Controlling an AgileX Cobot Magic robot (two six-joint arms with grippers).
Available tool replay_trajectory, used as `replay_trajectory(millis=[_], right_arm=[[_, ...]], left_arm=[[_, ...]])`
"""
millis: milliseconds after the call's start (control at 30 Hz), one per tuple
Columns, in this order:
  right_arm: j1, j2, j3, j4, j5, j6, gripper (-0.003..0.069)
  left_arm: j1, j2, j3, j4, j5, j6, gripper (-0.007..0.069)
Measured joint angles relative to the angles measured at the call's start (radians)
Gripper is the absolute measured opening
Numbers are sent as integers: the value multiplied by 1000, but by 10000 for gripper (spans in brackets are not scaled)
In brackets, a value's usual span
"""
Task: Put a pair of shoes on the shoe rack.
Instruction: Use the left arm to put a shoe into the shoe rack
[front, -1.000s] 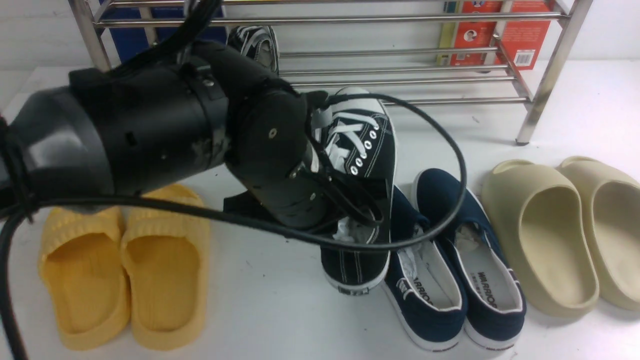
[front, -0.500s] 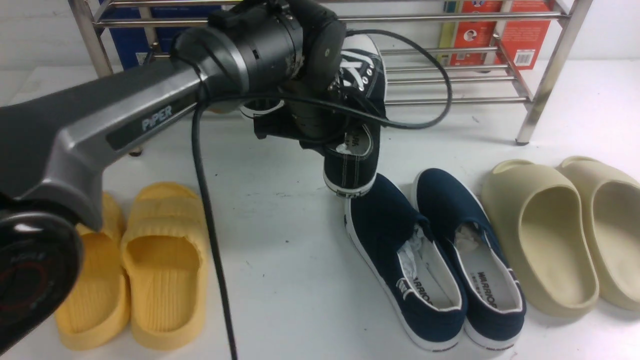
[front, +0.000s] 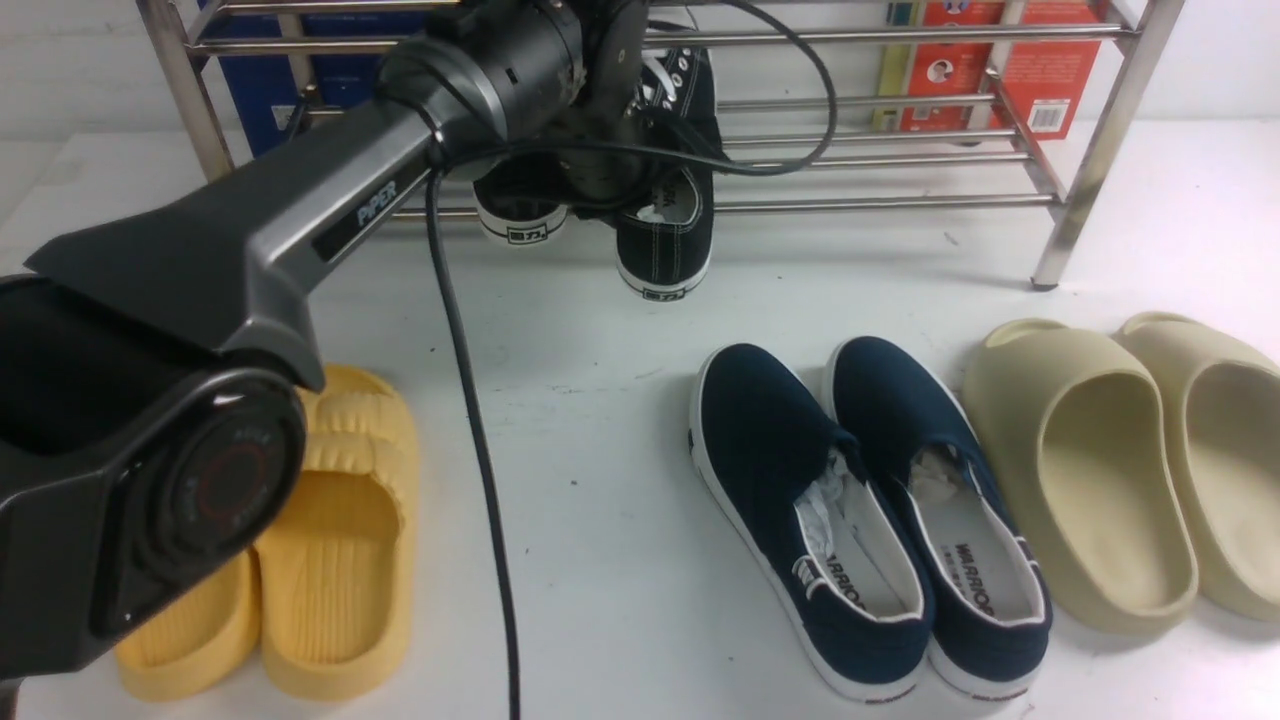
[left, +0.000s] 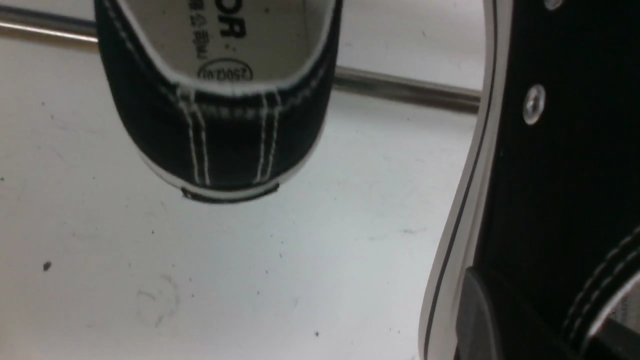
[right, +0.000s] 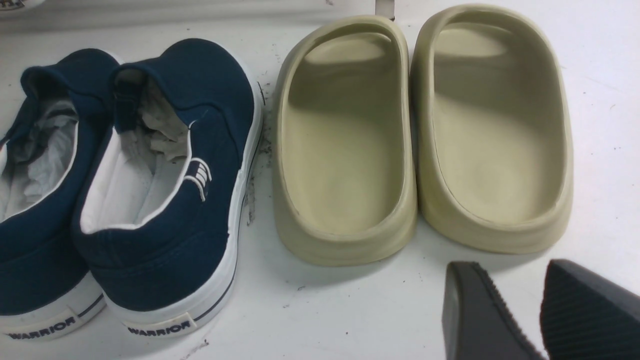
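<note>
The shoe rack (front: 880, 100) of steel rails stands at the back. One black sneaker (front: 520, 205) rests on its lower rails, with the heel (left: 220, 120) jutting past the front rail. My left gripper (left: 545, 320) is shut on the side wall of the second black sneaker (front: 668, 215), one finger (left: 477, 310) outside it. This sneaker (left: 565, 150) hangs just right of the first, toe in over the rails, heel out in front above the table. My right gripper (right: 510, 272) hovers open and empty near the beige slides.
Navy slip-ons (front: 860, 500) lie mid-table, with beige slides (front: 1130, 460) to their right and yellow slides (front: 310, 540) at the left front. A red box (front: 1000, 70) and a blue box (front: 290, 70) stand behind the rack. The left arm's cable (front: 470, 400) dangles over the table.
The left arm has carried the held sneaker away from the table's middle, forward to the rack, beside the first sneaker.
</note>
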Motion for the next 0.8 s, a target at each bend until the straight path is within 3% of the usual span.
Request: replay_trajectory(millis=[267, 800], right_arm=[[0, 0, 0, 0, 0, 0, 239], [0, 0, 0, 0, 0, 0, 239]], left_arm=[[32, 27, -13, 19, -79, -6, -13], [37, 35, -15, 23, -88, -20, -13]])
